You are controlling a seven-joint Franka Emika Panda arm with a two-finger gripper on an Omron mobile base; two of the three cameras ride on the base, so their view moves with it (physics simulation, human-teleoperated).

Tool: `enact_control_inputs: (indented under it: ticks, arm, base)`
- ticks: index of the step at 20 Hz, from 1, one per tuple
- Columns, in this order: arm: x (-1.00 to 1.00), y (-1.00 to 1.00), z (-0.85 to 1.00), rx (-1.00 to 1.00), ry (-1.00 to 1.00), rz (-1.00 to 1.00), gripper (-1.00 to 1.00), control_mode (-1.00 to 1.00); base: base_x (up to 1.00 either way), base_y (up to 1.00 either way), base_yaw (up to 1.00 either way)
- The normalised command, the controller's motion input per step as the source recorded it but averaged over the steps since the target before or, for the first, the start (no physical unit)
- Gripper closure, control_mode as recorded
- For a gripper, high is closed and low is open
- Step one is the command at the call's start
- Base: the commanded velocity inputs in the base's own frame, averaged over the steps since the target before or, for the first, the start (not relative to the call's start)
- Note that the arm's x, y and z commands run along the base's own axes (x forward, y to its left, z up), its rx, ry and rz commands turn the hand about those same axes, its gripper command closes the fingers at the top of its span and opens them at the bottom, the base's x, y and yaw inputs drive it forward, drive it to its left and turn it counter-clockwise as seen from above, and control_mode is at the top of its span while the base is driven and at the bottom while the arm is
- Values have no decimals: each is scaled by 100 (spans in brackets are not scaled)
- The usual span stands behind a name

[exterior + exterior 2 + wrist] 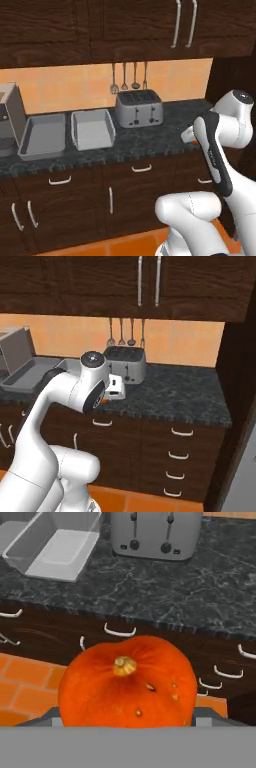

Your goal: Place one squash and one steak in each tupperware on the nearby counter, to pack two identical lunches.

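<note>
Filling the hand view, the squash (pixel 127 682) faces the camera stem-first, a smooth, glossy orange round with a tan stub (no long axis to speak of). It sits between the jaws of the gripper (pixel 114 387), spread wide around it, out in front of the speckled stone counter (pixel 150 137). Beyond: two empty grey tupperware (pixel 93 129), ribbed silver toaster (pixel 139 108).

Two tupperware trays sit side by side on the table (pixel 150 142), left tupperware (pixel 43 135) close to right tupperware (pixel 92 129). Toaster (pixel 139 108) just right of them, against the back wall, utensils (pixel 129 76) hanging above it. Squash (pixel 127 684) sits at the end effector (pixel 116 387), before the table's front edge, right of the trays.
</note>
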Motion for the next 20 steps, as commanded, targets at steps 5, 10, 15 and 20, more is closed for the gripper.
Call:
enact_control_inputs:
  ticks: [5,10,15,20]
  arm:
    - [0,0,0,0,0,0,100,100]
    - [0,0,0,0,0,0,100,100]
    - [10,20,-13,-3,0,-1,100,-100]
    - [37,44,-59,-3,4,0,100,-100]
  base:
    - [68,100,-9]
    - [71,100,-8]
    - [52,80,-6]
    - [0,0,0]
